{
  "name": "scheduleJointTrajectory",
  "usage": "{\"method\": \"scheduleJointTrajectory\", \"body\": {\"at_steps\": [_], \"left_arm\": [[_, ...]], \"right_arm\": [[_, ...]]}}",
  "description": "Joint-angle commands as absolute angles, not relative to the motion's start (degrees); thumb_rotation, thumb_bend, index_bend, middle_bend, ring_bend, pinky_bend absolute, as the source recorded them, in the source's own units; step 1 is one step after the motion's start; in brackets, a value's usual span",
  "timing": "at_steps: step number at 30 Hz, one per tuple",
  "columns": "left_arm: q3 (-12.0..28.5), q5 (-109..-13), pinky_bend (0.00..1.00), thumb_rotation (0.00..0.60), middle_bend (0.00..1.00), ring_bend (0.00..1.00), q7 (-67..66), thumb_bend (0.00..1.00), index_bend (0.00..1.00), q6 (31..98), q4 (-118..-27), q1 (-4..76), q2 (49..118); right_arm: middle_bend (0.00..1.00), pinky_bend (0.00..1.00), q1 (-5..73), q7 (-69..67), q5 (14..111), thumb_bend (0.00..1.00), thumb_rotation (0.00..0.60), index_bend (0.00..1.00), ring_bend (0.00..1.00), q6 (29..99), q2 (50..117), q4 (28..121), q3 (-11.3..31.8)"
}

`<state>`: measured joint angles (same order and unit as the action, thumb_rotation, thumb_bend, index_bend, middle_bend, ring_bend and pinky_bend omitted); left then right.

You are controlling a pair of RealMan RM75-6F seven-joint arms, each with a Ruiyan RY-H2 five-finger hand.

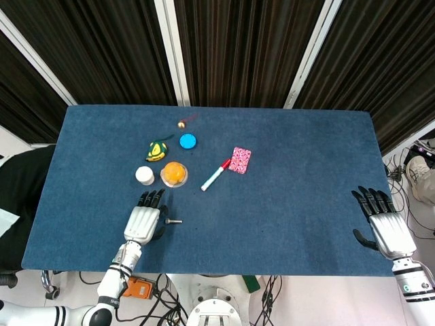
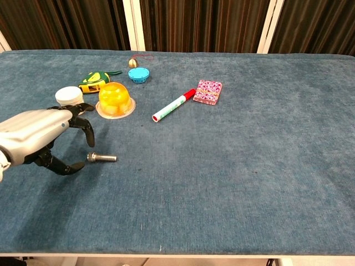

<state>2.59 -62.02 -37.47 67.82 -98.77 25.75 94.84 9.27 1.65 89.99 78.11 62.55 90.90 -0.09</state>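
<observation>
Metal bolt lies just beside left robot hand.

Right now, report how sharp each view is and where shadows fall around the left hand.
Head view: evenly lit, sharp across the blue cloth table, only faint shadow by the silver left hand. Chest view: also sharp; a soft shadow lies under the left hand and beside the small metal cylinder; the orange-filled clear cup shows mild glare.
</observation>
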Motion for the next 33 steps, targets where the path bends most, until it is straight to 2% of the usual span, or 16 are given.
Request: {"method": "scheduleJointTrajectory", "body": {"at_steps": [1,16,22,33], "left_arm": [[2.5,-61.6,0.05,0.600,0.00,0.00,-37.5,0.28,0.43,67.8,-98.5,25.8,95.3],[2.6,-61.0,0.05,0.600,0.01,0.00,-37.5,0.32,0.47,66.8,-96.0,27.2,98.9],[3.0,-60.9,0.05,0.600,0.04,0.00,-37.3,0.34,0.52,67.1,-95.0,27.4,99.5],[3.0,-60.4,0.05,0.600,0.08,0.00,-37.1,0.46,0.60,66.9,-95.2,27.7,98.3]], "right_arm": [[0.08,0.10,9.3,1.6,89.9,0.46,0.600,0.03,0.07,78.0,62.5,90.9,-0.1],[0.08,0.10,9.3,1.5,89.9,0.46,0.600,0.03,0.07,78.0,62.5,90.9,-0.1],[0.08,0.10,9.3,1.4,89.9,0.46,0.600,0.03,0.07,78.0,62.5,90.8,-0.1],[0.08,0.10,9.3,1.4,90.0,0.46,0.600,0.03,0.07,78.1,62.5,90.8,-0.1]]}}
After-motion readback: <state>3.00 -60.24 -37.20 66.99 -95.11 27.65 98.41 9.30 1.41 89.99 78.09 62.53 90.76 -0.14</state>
